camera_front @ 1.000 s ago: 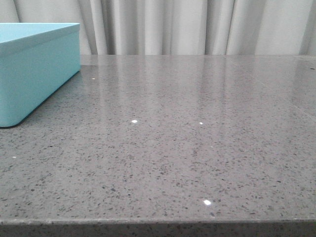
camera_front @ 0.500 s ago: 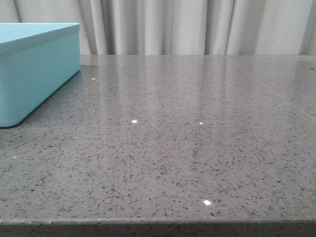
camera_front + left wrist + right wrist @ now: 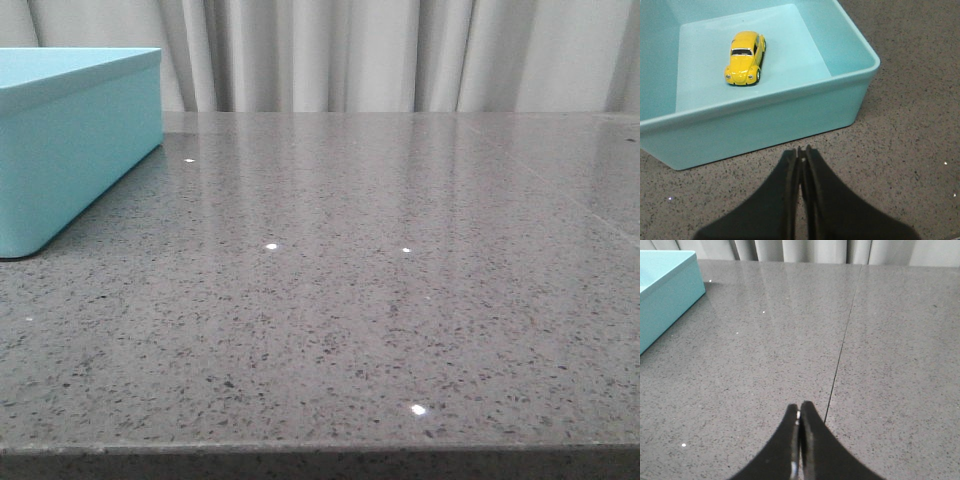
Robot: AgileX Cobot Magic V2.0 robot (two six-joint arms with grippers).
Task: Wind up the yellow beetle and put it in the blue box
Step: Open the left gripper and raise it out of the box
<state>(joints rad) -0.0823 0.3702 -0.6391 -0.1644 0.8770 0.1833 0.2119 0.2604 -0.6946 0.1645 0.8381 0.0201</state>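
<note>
We are holding both our left claw and right claw closed and empty over the grey table, while the yellow beetle is sitting inside the blue box, upper left of the left wrist frame.

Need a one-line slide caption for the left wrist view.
Yellow beetle upright on the floor of the blue box, left end effector shut and empty above the grey table outside the box.

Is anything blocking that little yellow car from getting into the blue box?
Nothing visible does. The yellow beetle already sits upright on the floor of the blue box, with nothing else inside. The left gripper is shut and empty outside the box's near wall, and the right gripper is shut over bare table.
</note>
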